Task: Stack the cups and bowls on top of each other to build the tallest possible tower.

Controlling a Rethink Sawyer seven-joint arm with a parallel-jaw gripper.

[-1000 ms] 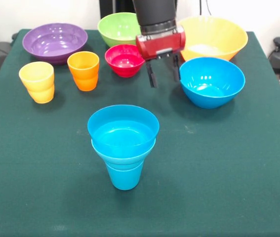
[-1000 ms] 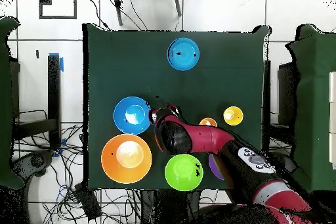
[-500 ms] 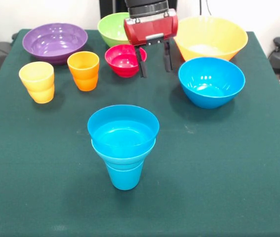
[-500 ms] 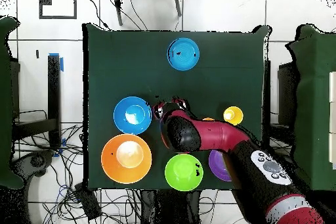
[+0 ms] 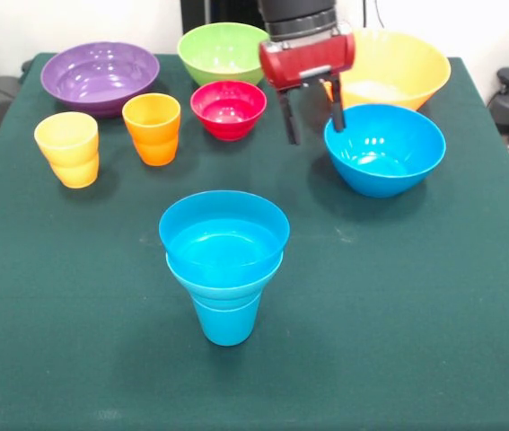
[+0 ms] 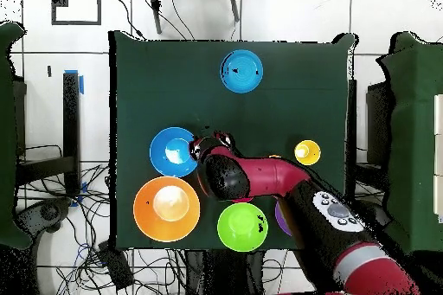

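The tower [image 5: 224,266] stands at the table's middle front: a blue cup [image 5: 227,321] carrying two nested blue bowls, seen in the overhead view as a blue disc, the tower [image 6: 240,71]. My gripper [image 5: 314,133] hangs open and empty between the red bowl [image 5: 228,108] and the big blue bowl [image 5: 384,148], one finger just by that bowl's left rim. Behind are the yellow-orange bowl [image 5: 389,65], green bowl [image 5: 218,49] and purple bowl [image 5: 100,76]. The orange cup [image 5: 152,128] and yellow cup [image 5: 67,148] stand at the left.
In the overhead view the arm [image 6: 285,192] covers the red bowl and most of the purple bowl. The blue bowl [image 6: 173,151], yellow-orange bowl [image 6: 166,208], green bowl [image 6: 242,227] and yellow cup [image 6: 307,151] show around it. Cables lie on the floor beside the table.
In the front view my gripper has swung right from above the red bowl to the big blue bowl's left rim and risen slightly. It stays open. No cup or bowl has moved.
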